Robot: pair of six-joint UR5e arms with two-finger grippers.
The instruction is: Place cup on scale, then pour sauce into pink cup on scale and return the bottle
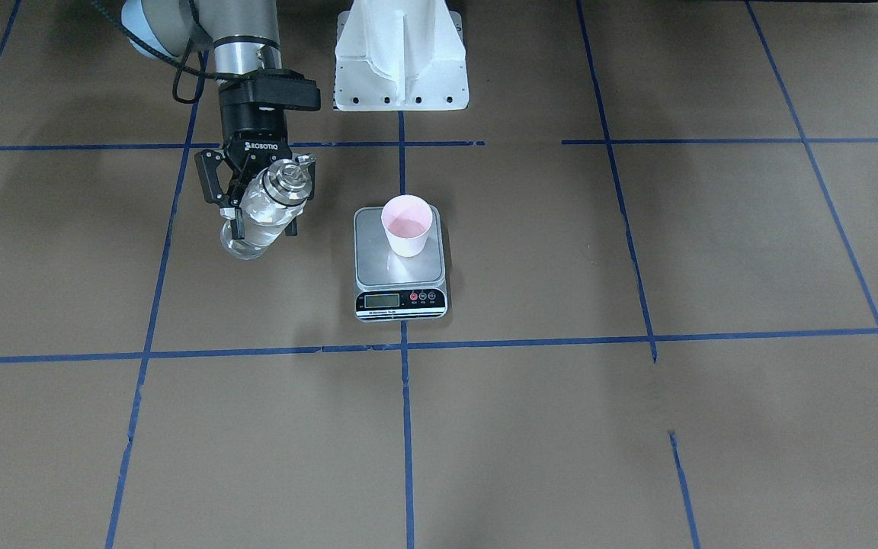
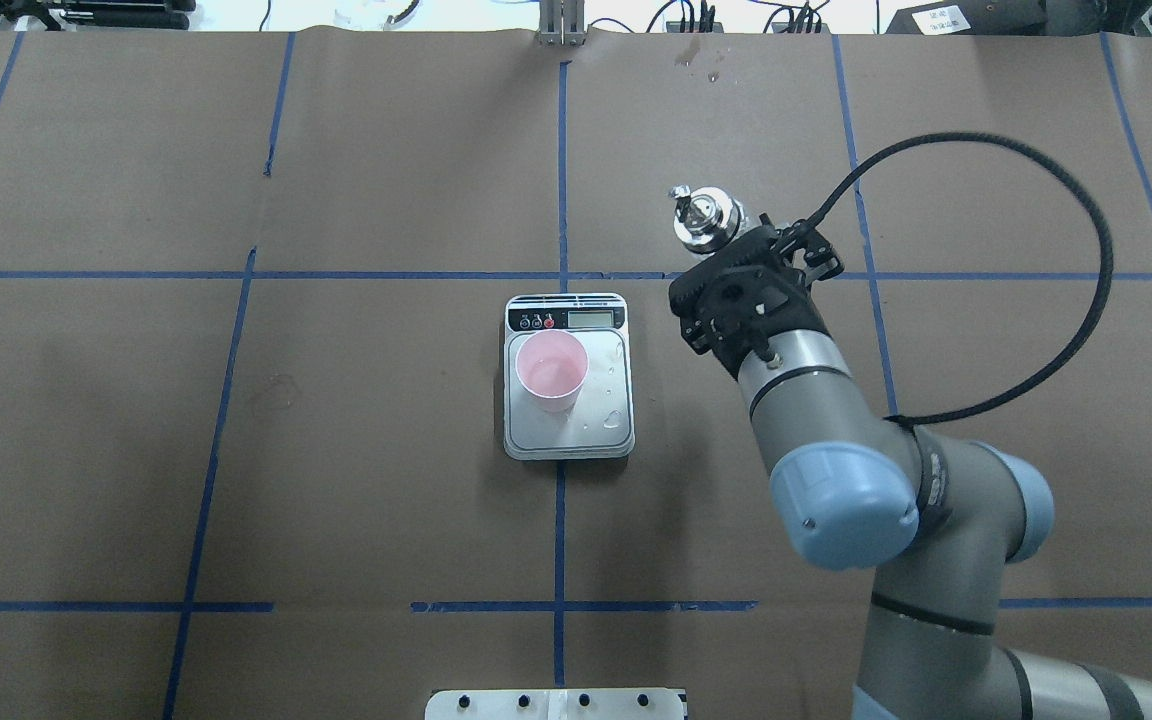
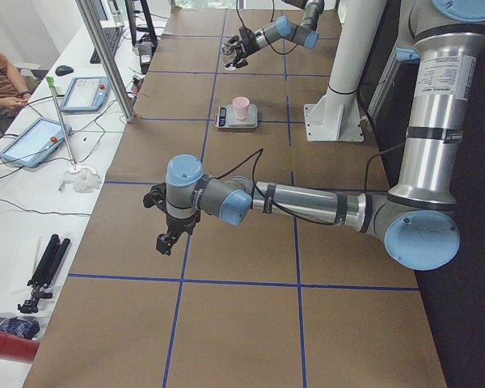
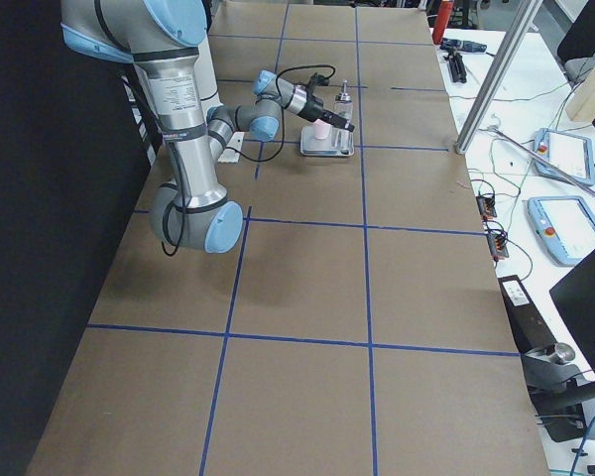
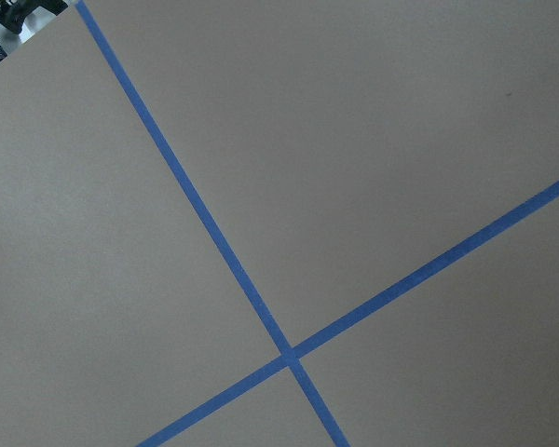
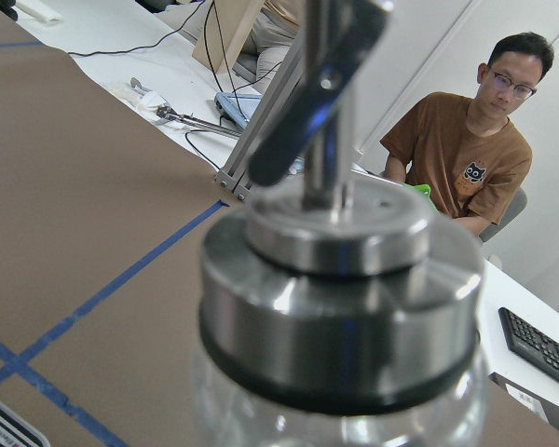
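Observation:
The pale pink cup [image 1: 406,225] stands upright on the silver platform of the scale [image 1: 378,255], near its back. In the overhead view the cup [image 2: 552,368] sits on the left part of the scale [image 2: 616,345], with a few droplets on the platform beside it. My right gripper [image 1: 264,221] is shut on the clear glass bottle [image 1: 267,200], held tilted beside the scale on my right; its silver collar and spout [image 2: 704,215] show from above and fill the right wrist view [image 6: 340,307]. My left gripper [image 3: 168,234] hangs far off over bare table; it is open and empty.
The white robot base mount [image 1: 401,57] stands behind the scale. Blue tape lines [image 5: 214,233] divide the brown table. An operator [image 6: 466,158] sits past the table's far edge, by a side table with tablets [image 3: 32,137] and cables.

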